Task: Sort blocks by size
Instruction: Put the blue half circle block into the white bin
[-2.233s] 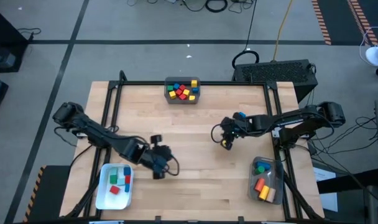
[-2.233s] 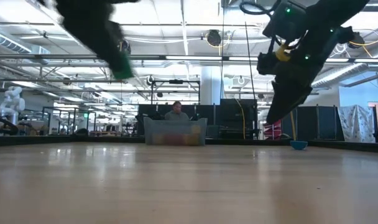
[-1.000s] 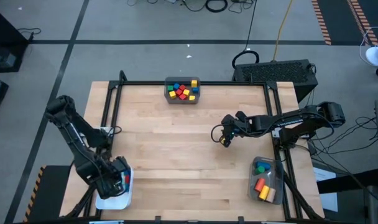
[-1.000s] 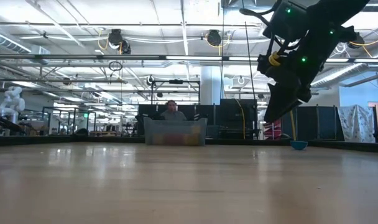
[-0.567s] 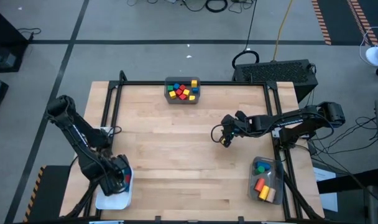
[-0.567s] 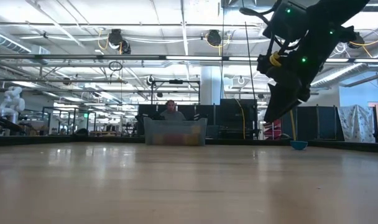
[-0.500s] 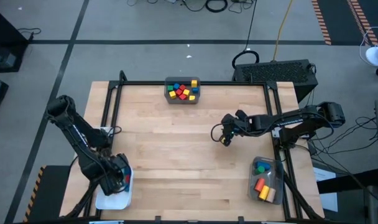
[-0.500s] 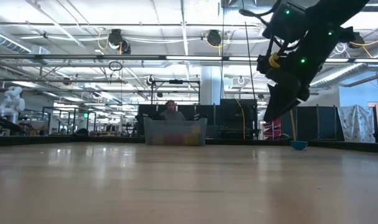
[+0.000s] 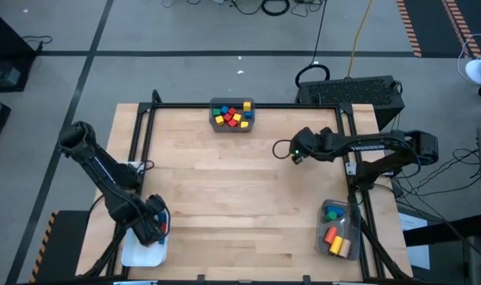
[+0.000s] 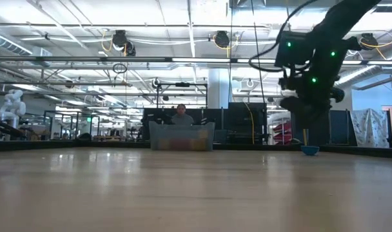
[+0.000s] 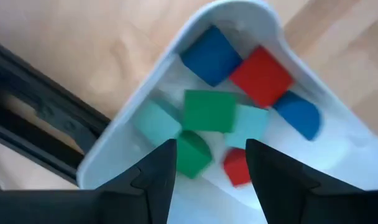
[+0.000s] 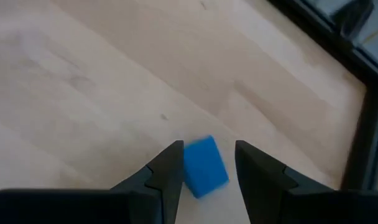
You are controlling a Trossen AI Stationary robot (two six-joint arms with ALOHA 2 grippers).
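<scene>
My right gripper [image 9: 294,152] hangs over the table's far right part, part open above a small blue block [image 12: 204,167]. My left gripper [image 9: 152,226] points down over the white bin [image 9: 138,252] at the near left, open and touching nothing. Below its fingers [image 11: 211,149] lie several blocks on the bin's floor: a green cube [image 11: 209,111], a red one [image 11: 262,76], a blue one [image 11: 211,55] and cyan ones [image 11: 156,121]. More blocks fill the grey bin [image 9: 211,111] at the far edge's middle. In the low view only the right gripper [image 10: 310,136] shows. My right gripper holds nothing between its two fingers. The fingers come slanting down from the table's right. The block sits on the wood below it.
A clear bin [image 9: 320,226] at the near right holds orange, green, blue and yellow pieces. A black metal frame [image 9: 240,106] runs along the table's far, left and right sides. The grey bin [image 10: 182,136] stands at the far edge, with a person seated behind it.
My right gripper has swung toward the table's far edge with nothing between its fingers, and its wrist has turned and tipped further down. My left gripper has come over the white bin, sinking a little.
</scene>
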